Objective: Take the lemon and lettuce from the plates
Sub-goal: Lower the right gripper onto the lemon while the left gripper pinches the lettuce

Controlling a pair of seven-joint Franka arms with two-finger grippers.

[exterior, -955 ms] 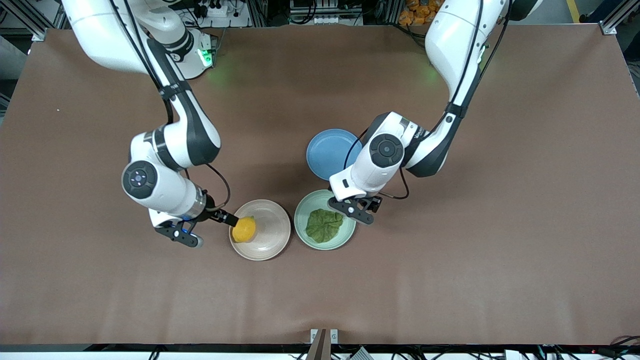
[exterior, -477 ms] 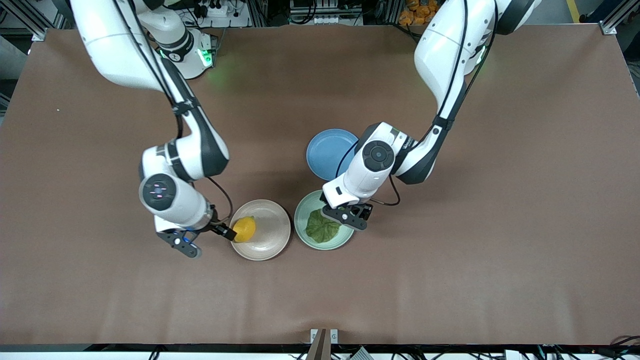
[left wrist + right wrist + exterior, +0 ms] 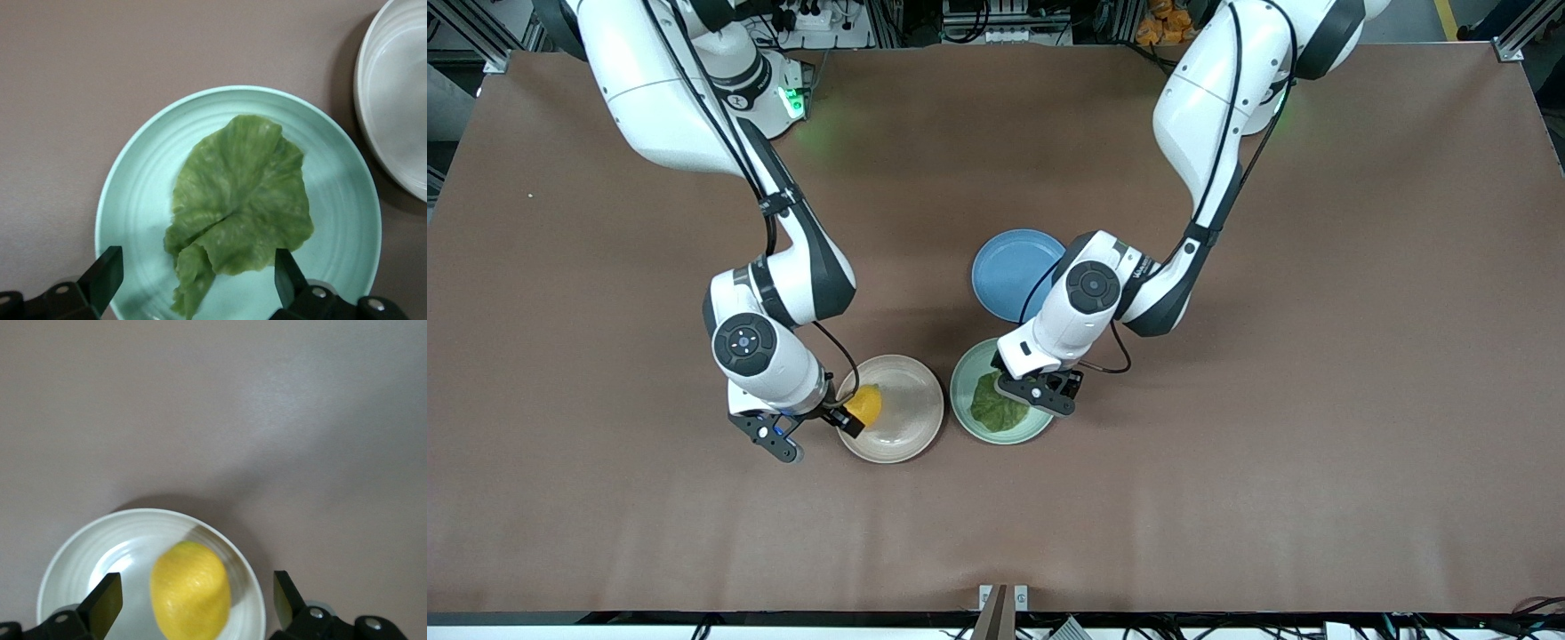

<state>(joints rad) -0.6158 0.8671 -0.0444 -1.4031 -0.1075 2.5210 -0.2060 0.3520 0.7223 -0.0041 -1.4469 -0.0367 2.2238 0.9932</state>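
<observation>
The yellow lemon lies on the beige plate, at the rim toward the right arm's end. My right gripper hangs open over that rim, one finger on each side of the lemon and clear of it. The dark green lettuce lies flat in the mint plate. My left gripper is open above the leaf's stem end, with one fingertip wide of the leaf and the other over its edge.
A blue plate sits farther from the front camera than the mint plate, partly under the left arm. The beige plate and the mint plate stand almost rim to rim. Bare brown table surrounds them.
The right gripper has slid toward the beige plate until its fingers flank the lemon. The left gripper has moved farther in over the lettuce. Both stayed open.
</observation>
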